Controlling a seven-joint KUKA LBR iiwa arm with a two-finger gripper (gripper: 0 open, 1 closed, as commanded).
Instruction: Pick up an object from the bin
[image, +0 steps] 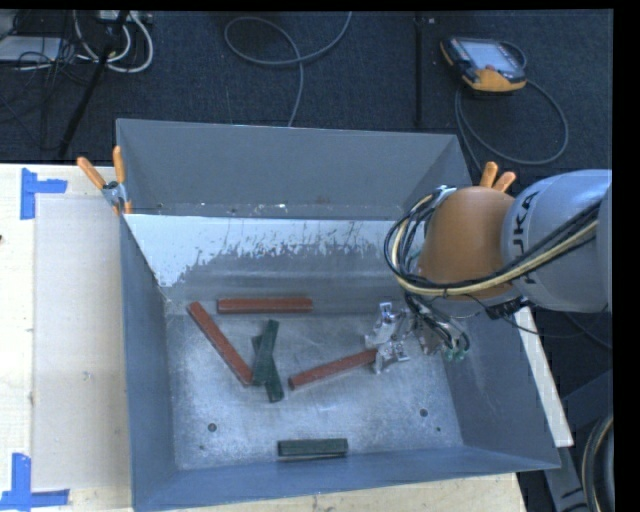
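The arm comes in over the right side of the grey bin, its orange cover hanging above the right-hand wall with a bundle of cables looped round it. Below that, the gripper is down low in the right half of the bin, close to the floor.

Right at its tip lies a slanted red-brown bar, long and thin. It runs from lower left up to the right, and its right end meets the gripper. Whether the gripper is open or closed, I cannot tell from here, and I cannot tell whether that bar end is actually clamped or just touching.

To the left, just beside the bar's lower end, a dark green strip lies nearly upright in the view, with what looks like a second green piece crossing it. A second red-brown bar runs diagonally from upper left down to meet the green strip. Above them, apart from both, a third red-brown bar lies level, near the foot of the back wall.

Down at the front, well apart from everything else, a short dark green block lies flat and level near the front wall.
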